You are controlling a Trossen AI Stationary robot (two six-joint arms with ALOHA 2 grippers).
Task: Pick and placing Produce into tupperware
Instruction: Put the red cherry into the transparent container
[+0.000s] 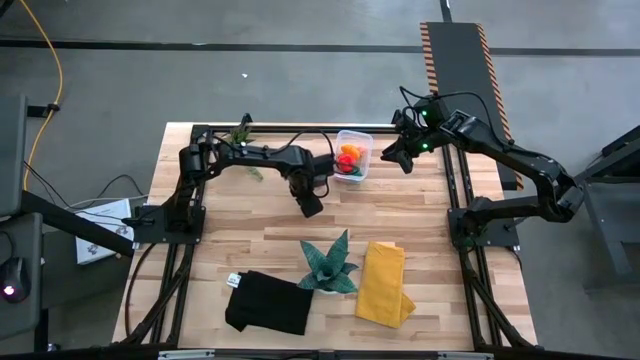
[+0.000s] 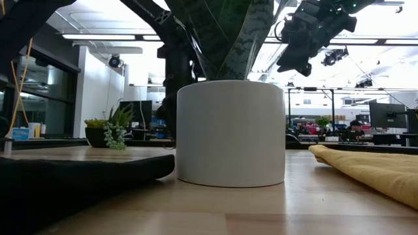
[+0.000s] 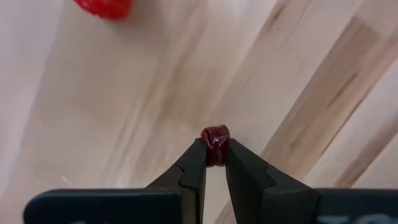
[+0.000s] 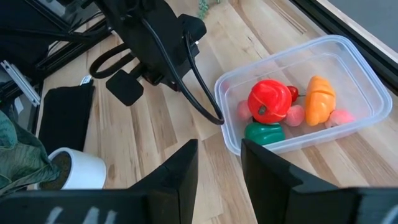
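A tiny dark red piece of produce sits between the fingertips of my left gripper, which points down at the wooden table just left of the tupperware; in the high view the arm hides the fingers. The clear tub holds a red piece, an orange one, a green one and pink ones. Another red piece shows at the edge of the left wrist view. My right gripper hangs open, raised to the right of the tub. My left gripper pinches the dark red piece's two sides between its fingertips. The fingers come from above, pointing down. The piece is at the table's surface; whether it rests there or is just clear of it, I cannot tell.
A teal spiky plant in a white pot stands near the table's front, between a black cloth and a folded yellow cloth. A small leafy plant stands at the far left. Bare wood lies between the tub and the pot.
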